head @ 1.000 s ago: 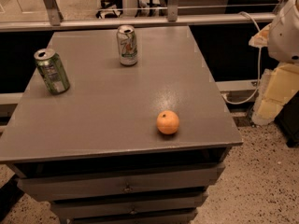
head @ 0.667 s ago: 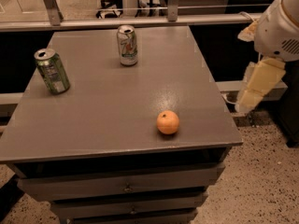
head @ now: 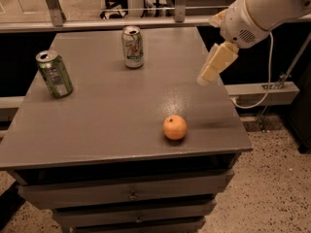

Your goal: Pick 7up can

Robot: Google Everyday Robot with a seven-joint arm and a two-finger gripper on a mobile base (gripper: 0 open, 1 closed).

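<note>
We're seeing drawers [head: 131, 195] nearest the camera, below the gripper [head: 208, 74] and to its left. An orange [head: 175, 127] is sitting on the table [head: 112, 110] near the front edge, down-left of the gripper and apart from it. The gripper is hovering above the table's right edge, angled down-left off the white arm [head: 262, 8] that is reaching in from the upper right, and it is touching nothing. It is spread wide open. A green can [head: 54, 74] is standing far to the gripper's left, by the table's left edge. The 7up can [head: 132, 46] is standing upright on the table, left of the gripper and a bit farther back, well apart from it. A metal rail [head: 121, 23] is running across beyond the table's far edge.
</note>
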